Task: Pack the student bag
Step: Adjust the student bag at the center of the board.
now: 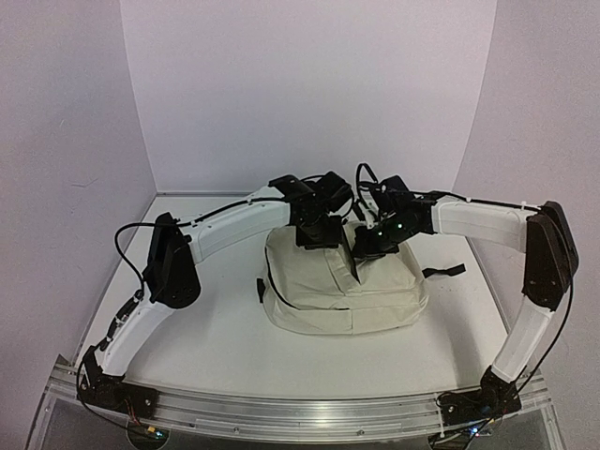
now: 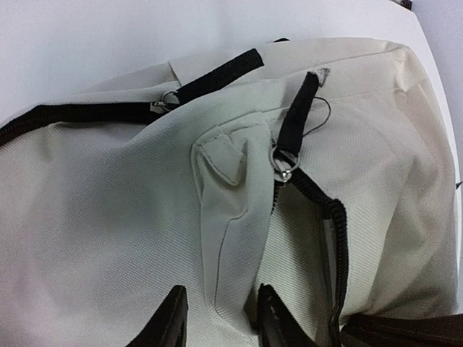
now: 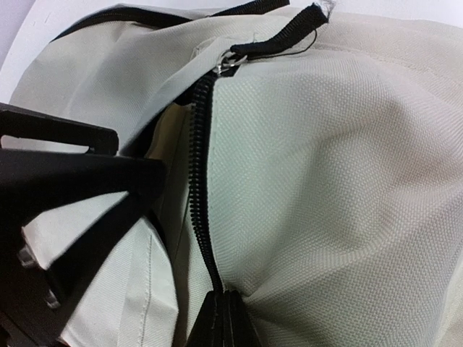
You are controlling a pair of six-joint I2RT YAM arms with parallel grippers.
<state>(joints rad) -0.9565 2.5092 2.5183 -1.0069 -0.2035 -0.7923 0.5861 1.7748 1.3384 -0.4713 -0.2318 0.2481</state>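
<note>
- Two white arms with black joints are arching inward over the smooth white table point(image 1: 216, 337). They are meeting above the student bag point(image 1: 342, 302), which is lying at the middle of the table as a soft, rounded cream mound.
- On the left, the left gripper point(image 2: 221, 293) is closing around a raised fold of the bag's finely woven cream cloth. Its dark, tapered fingers point(image 2: 173, 322) are still apart on either side of the ridge.
- That ridge is running up to a small stitched triangular flap point(image 2: 224, 155).
- Left of the flap, a black zipper line point(image 2: 72, 113) is curving along the seam and ending at a small metal slider point(image 2: 163, 103).
- Toward the middle, a ring pull point(image 2: 284, 165) of bright metal is sitting at the top of a parted zipper. A black webbing tab point(image 2: 299, 108) with a frayed, pale end is sticking up from it.
- Below the ring, a ribbed coil of black zipper teeth point(image 3: 199, 181) is running down the bag in a gentle curve, with the cloth gaping slightly beside it.
- On the right, the right gripper point(image 3: 222, 303) is clenching the bag at the lower end of that coil. Its fingers are pressing tight together, and the cloth is puckering into creases around them.
- Farthest right, a short black strap point(image 1: 446, 272) is poking out flat from the bag's side onto the table.
</note>
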